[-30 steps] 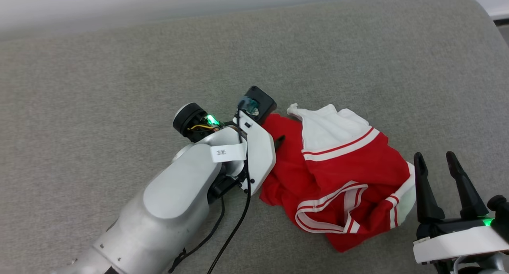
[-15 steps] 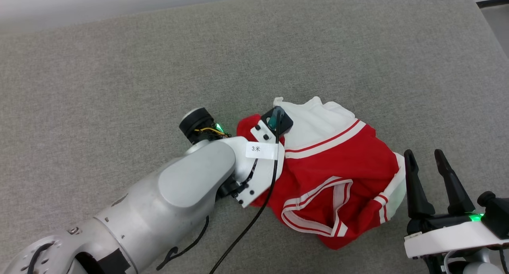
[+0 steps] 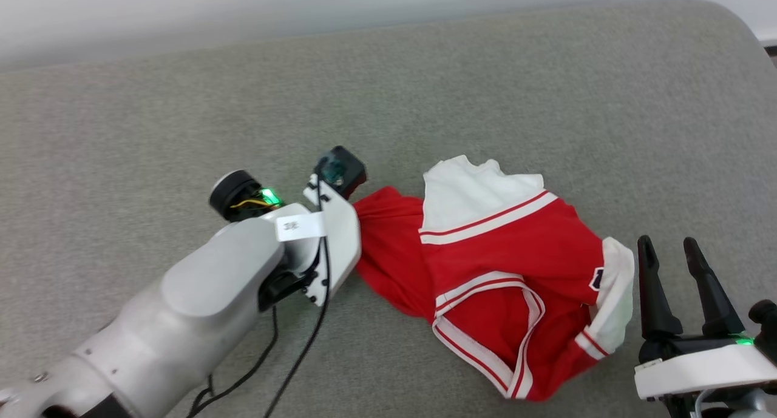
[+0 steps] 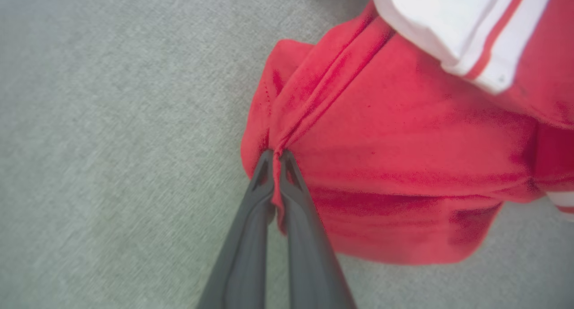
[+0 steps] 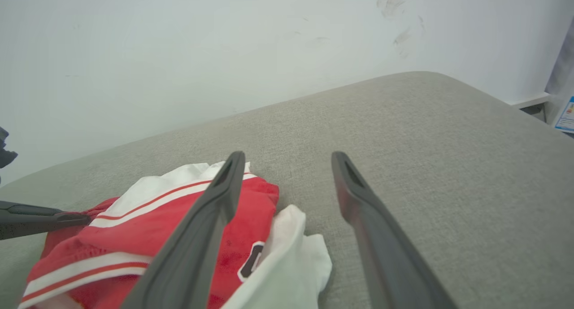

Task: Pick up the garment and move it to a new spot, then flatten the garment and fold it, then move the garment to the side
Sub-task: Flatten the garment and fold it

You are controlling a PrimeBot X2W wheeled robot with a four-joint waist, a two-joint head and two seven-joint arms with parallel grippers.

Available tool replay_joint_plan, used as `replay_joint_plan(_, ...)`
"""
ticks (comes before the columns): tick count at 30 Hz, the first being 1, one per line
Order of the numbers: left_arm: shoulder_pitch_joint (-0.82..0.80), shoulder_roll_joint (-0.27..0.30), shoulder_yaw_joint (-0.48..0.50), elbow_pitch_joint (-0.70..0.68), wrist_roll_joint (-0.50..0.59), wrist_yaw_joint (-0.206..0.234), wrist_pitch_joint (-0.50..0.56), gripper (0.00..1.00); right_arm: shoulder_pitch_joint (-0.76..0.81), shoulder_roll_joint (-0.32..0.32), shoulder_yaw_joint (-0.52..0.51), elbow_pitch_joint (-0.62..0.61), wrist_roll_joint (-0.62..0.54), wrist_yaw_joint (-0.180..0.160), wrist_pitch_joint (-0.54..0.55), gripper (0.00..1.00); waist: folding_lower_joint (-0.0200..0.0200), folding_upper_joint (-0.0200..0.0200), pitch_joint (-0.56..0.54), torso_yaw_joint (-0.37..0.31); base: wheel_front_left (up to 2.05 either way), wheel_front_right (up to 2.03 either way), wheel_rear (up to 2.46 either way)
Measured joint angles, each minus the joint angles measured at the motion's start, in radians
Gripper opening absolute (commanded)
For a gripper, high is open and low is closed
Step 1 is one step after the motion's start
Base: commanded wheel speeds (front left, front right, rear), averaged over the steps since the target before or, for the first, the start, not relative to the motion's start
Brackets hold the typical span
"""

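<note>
**Left to right.** At the left, your left gripper (image 4: 274,155) had its fingers closed on a small pinch of red cloth at the left edge of the garment (image 3: 498,254). Creases ran out from the tips. The garment lay crumpled on the grey fabric surface (image 3: 425,72), centre-right in the head view, with one white sleeve uppermost and the striped trim toward the robot. At the right, your right gripper (image 3: 666,243) stood with its fingers apart and empty, just beside the garment's white right-hand edge; whether it touched could not be told.

**Risks, as judged.** The pinch was slight, so a quick lift could pull the cloth free. Lifted from one point, the shirt would probably hang bunched and land folded on itself, which would hinder flattening. The loose black cable (image 3: 303,357) under your left arm could also snag.
</note>
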Motion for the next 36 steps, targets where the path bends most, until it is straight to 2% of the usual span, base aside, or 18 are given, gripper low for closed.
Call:
replay_joint_plan(2, 0.027, 0.046, 0.019, -0.053, -0.001, 0.024, -0.032, 0.0, 0.011, 0.0, -0.006, -0.008, -0.004, 0.0, 0.006, 1.0, 0.0, 0.0, -0.017, 0.019, 0.0, 0.0, 0.0)
replay_joint_plan(6, 0.118, 0.154, 0.073, -0.195, -0.023, 0.113, -0.089, 0.0, 0.033, 0.0, -0.026, -0.024, -0.007, 0.0, 0.027, 1.0, 0.0, 0.0, -0.048, 0.063, 0.0, 0.0, 0.0)
replay_joint_plan(7, 0.19, 0.209, 0.1, -0.281, -0.05, 0.171, -0.113, 0.0, 0.04, 0.001, -0.037, -0.033, -0.008, 0.0, 0.037, 1.0, 0.0, 0.0, -0.063, 0.085, 0.0, 0.0, 0.0)
replay_joint_plan(11, 0.351, 0.308, 0.159, -0.441, -0.096, 0.309, -0.171, 0.0, 0.056, 0.001, -0.052, -0.05, -0.015, 0.0, 0.054, 1.0, 0.0, 0.0, -0.085, 0.13, 0.0, 0.0, 0.0)
replay_joint_plan(14, 0.485, 0.36, 0.201, -0.537, -0.149, 0.407, -0.217, 0.0, 0.06, 0.0, -0.061, -0.064, -0.022, 0.0, 0.067, 1.0, -0.0001, 0.0, -0.099, 0.161, 0.0, 0.0, 0.0)
replay_joint_plan(17, 0.614, 0.38, 0.218, -0.613, -0.206, 0.477, -0.246, 0.0, 0.066, 0.0, -0.07, -0.078, -0.028, 0.0, 0.081, 1.0, -0.0001, 0.0, -0.111, 0.186, 0.0, 0.0, 0.0)
replay_joint_plan(20, 0.729, 0.375, 0.22, -0.642, -0.26, 0.507, -0.277, 0.0, 0.07, 0.0, -0.074, -0.092, -0.036, 0.0, 0.093, 1.0, -0.0001, 0.0, -0.118, 0.204, 0.0, 0.0, 0.0)
replay_joint_plan(23, 0.802, 0.347, 0.225, -0.632, -0.307, 0.515, -0.31, 0.0, 0.07, 0.0, -0.076, -0.109, -0.065, 0.0, 0.103, 1.0, -0.0001, 0.0, -0.12, 0.214, 0.0, 0.0, 0.0)
replay_joint_plan(30, 0.848, 0.271, 0.189, -0.523, -0.327, 0.458, -0.339, 0.0, 0.076, 0.0, -0.094, -0.139, -0.095, 0.0, 0.139, 1.0, -0.0002, 0.0, -0.133, 0.223, 0.0, 0.0, 0.0)
replay_joint_plan(31, 0.847, 0.26, 0.191, -0.511, -0.327, 0.456, -0.349, 0.82, 0.077, 0.0, -0.097, -0.143, -0.096, 0.0, 0.144, 1.0, -0.0002, 0.0, -0.136, 0.223, 0.0, 0.0, 0.0)
replay_joint_plan(32, 0.845, 0.245, 0.197, -0.5, -0.326, 0.457, -0.366, 1.0, 0.079, 0.0, -0.1, -0.147, -0.099, 0.0, 0.146, 1.0, -0.0002, 0.0, -0.139, 0.223, 0.0, 0.0, 0.0)
replay_joint_plan(36, 0.821, 0.207, 0.211, -0.472, -0.291, 0.465, -0.436, 1.0, 0.093, 0.0, -0.104, -0.165, -0.133, 0.0, 0.164, 1.0, -0.0002, 0.0, -0.157, 0.22, 0.0, 0.0, 0.0)
